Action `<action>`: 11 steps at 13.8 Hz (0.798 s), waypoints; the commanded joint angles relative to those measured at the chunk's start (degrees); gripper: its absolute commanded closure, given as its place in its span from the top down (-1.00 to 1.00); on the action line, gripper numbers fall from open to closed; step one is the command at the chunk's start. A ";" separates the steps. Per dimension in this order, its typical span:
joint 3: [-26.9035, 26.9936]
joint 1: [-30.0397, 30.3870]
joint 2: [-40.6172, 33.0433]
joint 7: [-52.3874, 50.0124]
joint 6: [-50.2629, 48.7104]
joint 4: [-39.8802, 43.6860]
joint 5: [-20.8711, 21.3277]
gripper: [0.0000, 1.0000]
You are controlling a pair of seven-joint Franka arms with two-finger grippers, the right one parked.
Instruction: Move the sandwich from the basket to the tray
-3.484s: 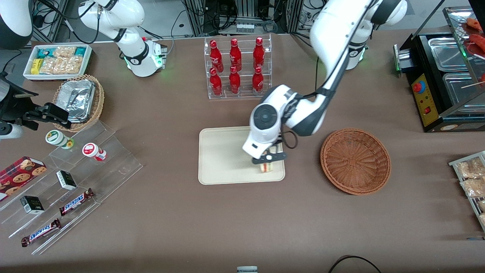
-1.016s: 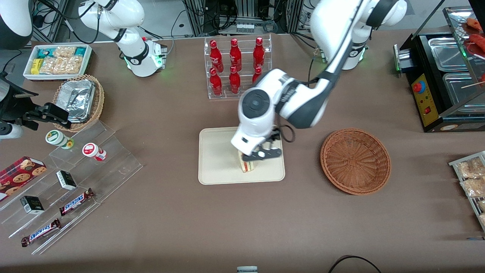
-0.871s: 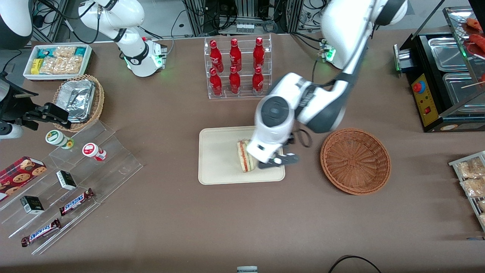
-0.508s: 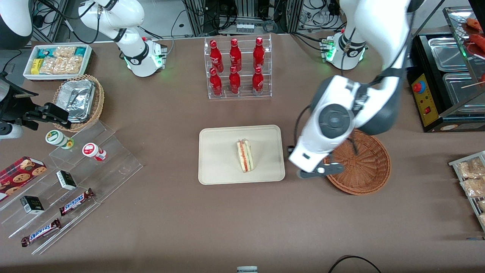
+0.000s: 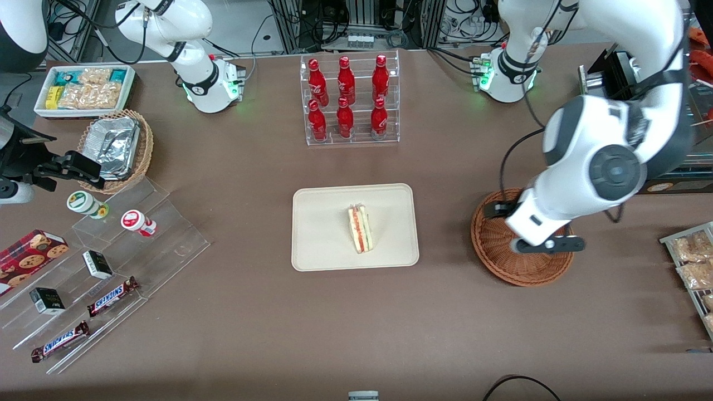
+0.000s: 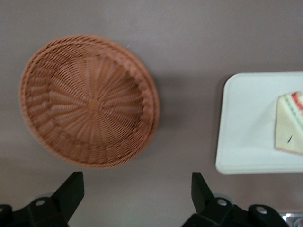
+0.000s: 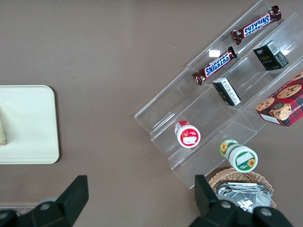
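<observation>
cream wedge sandwich [image 5: 361,229] — red-orange-green edge

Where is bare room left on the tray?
The tray is bare between the sandwich and its rim toward the parked arm. The basket holds nothing, but the open gripper hangs over it.

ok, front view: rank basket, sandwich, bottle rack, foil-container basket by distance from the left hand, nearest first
The open hand hangs over the basket.
1. basket: directly under the hand.
2. sandwich: on the tray, toward the parked arm's end.
3. bottle rack: farther from the camera than the tray.
4. foil-container basket: at the parked arm's end.
</observation>
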 commanded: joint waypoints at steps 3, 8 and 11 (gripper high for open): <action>-2.06 8.25 -7.85 7.86 -8.77 -1.74 -0.70 1.00; -13.40 22.50 -13.03 9.11 -12.99 -1.74 1.41 1.00; -14.37 24.89 -15.06 9.20 -15.63 -0.95 1.67 1.00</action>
